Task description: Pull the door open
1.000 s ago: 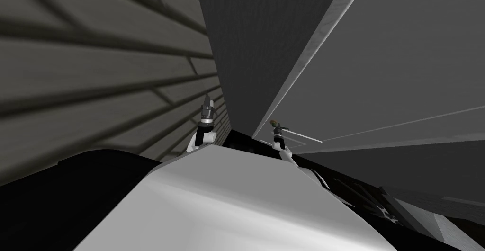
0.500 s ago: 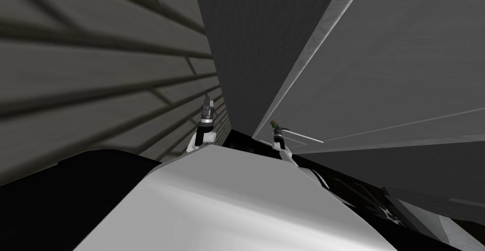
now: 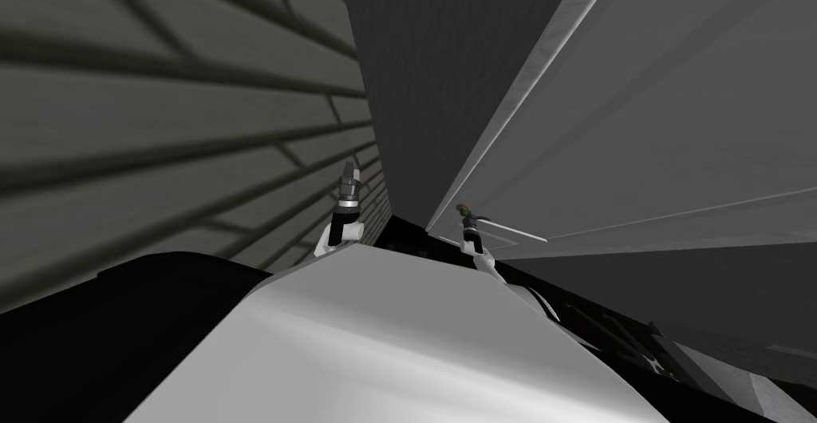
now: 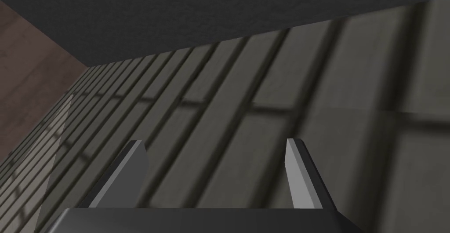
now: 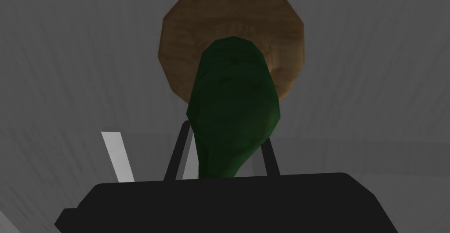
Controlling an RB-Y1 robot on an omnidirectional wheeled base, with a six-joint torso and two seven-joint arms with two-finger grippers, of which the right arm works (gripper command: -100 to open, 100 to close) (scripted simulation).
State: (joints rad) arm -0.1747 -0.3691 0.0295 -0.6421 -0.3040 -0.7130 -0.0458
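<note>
Two hands: the right hand [image 5: 224,136] works at the door [image 3: 654,107]; the left hand [image 4: 214,141] is raised to the left of the chest, well apart from the door.
Right grip: its two thin fingers are clamped on the sides of the green handle [image 5: 233,94], which runs down between them towards the dark body of the hand.
Handle: a green lever springing from a round brown plate [image 5: 184,45] set flat on the grey door face.
Left grip: fingers stand wide apart with nothing between them.
Door: a plain grey panel slanting across the right of the head view. Its pale edge [image 3: 522,99] runs down to just beside the right hand.
Opening: a narrow black area [image 3: 403,239] lies between the two forearms near the foot of that edge. I cannot tell whether it is a gap made by the door.
Done so far: reaching and gripping look complete, since the handle is firmly held.
Left to do: I judge that most of the pull itself remains, drawing the handle back so the panel swings towards the body.
Watch for: the lever is smooth and tapering, so the fingers could slide off it if the pull is not in line with the door's swing.
</note>
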